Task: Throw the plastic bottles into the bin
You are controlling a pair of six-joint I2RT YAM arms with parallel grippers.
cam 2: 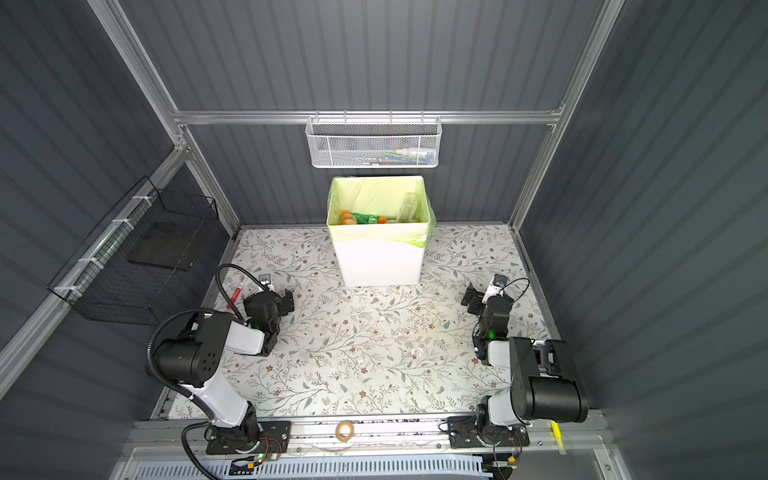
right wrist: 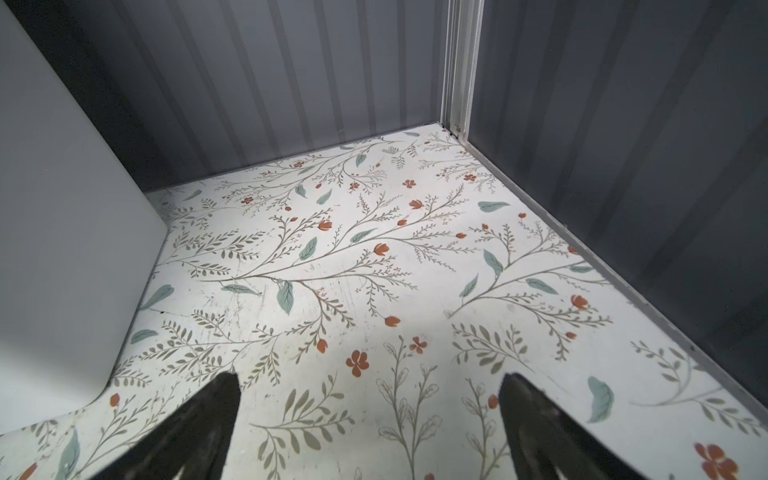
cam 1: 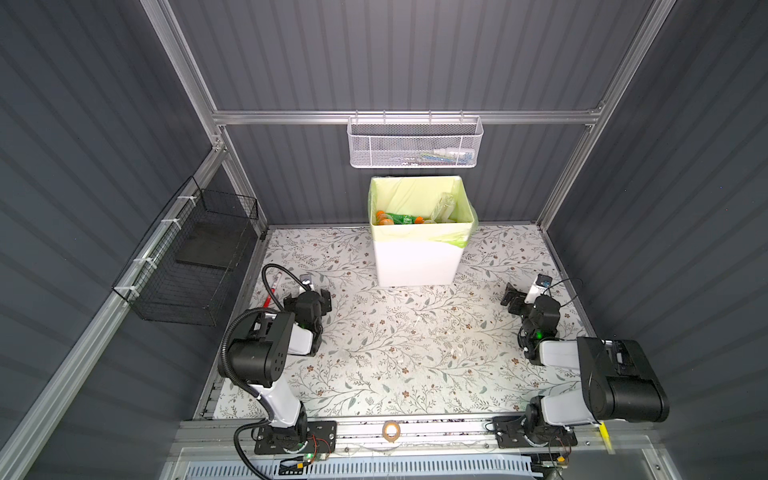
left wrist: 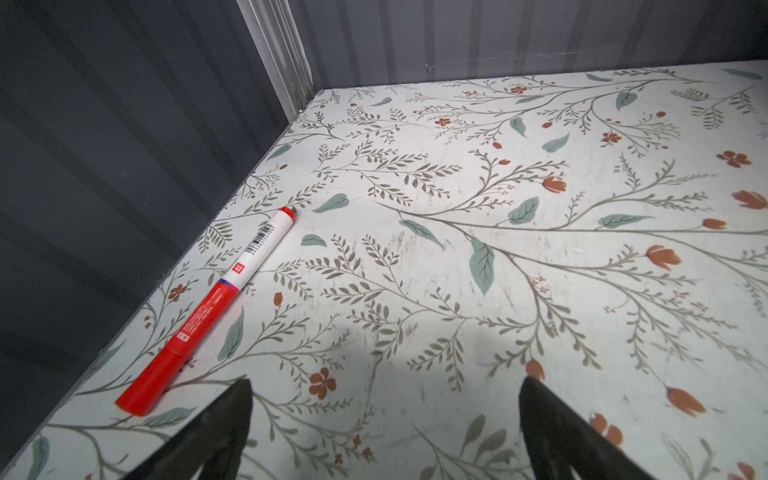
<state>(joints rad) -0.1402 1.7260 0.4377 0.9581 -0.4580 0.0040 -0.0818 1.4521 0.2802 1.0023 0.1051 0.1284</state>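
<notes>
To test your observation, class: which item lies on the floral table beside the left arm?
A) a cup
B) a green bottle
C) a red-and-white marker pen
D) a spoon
C: the marker pen lies flat there; the plastic bottles are in the bin.

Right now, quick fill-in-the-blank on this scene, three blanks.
1. The bottles lie ___ the bin.
2. The left gripper and the right gripper are both ___.
3. The marker lies on the table beside the ___ gripper.

Missing words: inside; open; left.
</notes>
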